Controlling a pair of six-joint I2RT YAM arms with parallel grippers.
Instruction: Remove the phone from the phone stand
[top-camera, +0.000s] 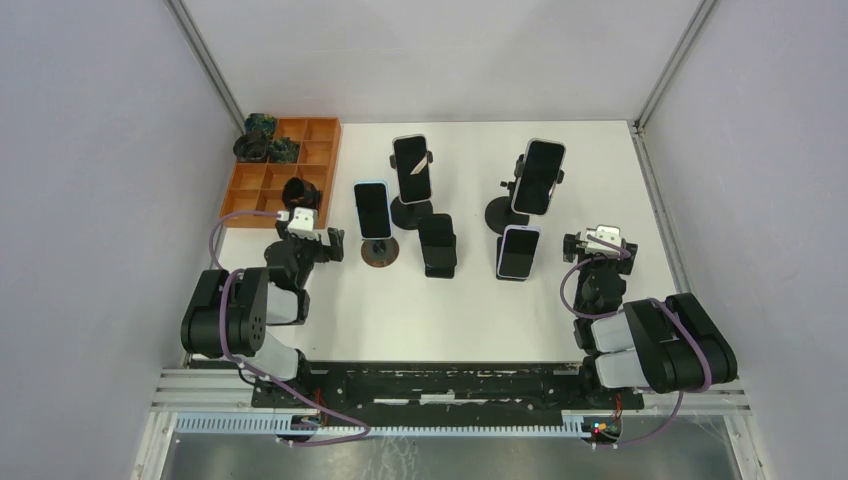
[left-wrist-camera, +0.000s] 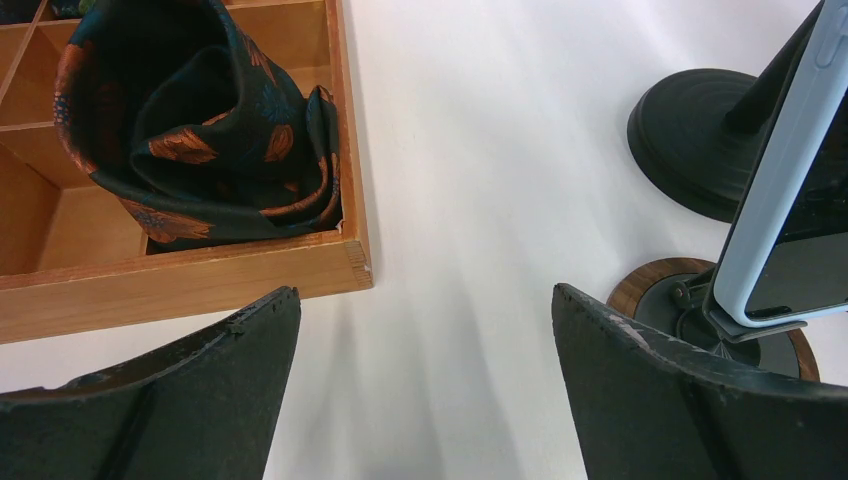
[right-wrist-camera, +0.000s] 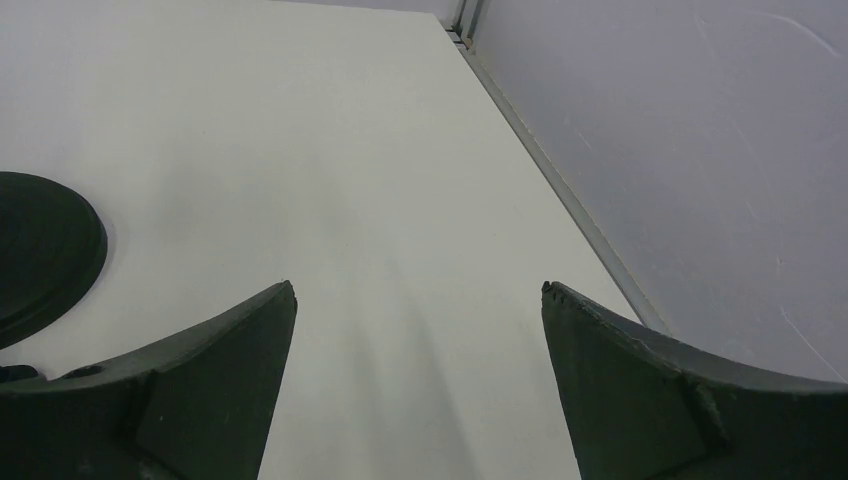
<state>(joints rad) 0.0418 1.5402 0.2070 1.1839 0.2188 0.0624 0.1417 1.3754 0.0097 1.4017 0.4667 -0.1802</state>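
Wood at far left: a compartmented wooden tray (top-camera: 255, 182) sat on the white table (top-camera: 400, 320), with a rolled dark cloth with orange leaf print (left-wrist-camera: 200, 130) tucked in its near corner cell, clear of the working lane. The left gripper (top-camera: 312, 240) hovered just right of the tray, fingers spread wide and empty. It pointed forward, so the light-blue-cased phone (left-wrist-camera: 785, 190) lay close off its right side. That phone leaned back in the cradle of a wood-rimmed stand (left-wrist-camera: 640, 285), its bottom edge caught by the lip; judged that it would need lifting up and out, not pulling. Judged the nearest target; grasp not yet begun. Further right stood a second phone (top-camera: 411, 168) on a black round-based stand (top-camera: 410, 212), a low black item (top-camera: 437, 245) (holder or dark phone, could not tell), a white-edged phone (top-camera: 519, 252) and a tall-stand phone (top-camera: 538, 177). The right gripper (top-camera: 598, 246) sat rightmost, also wide open over bare table, holding nothing.
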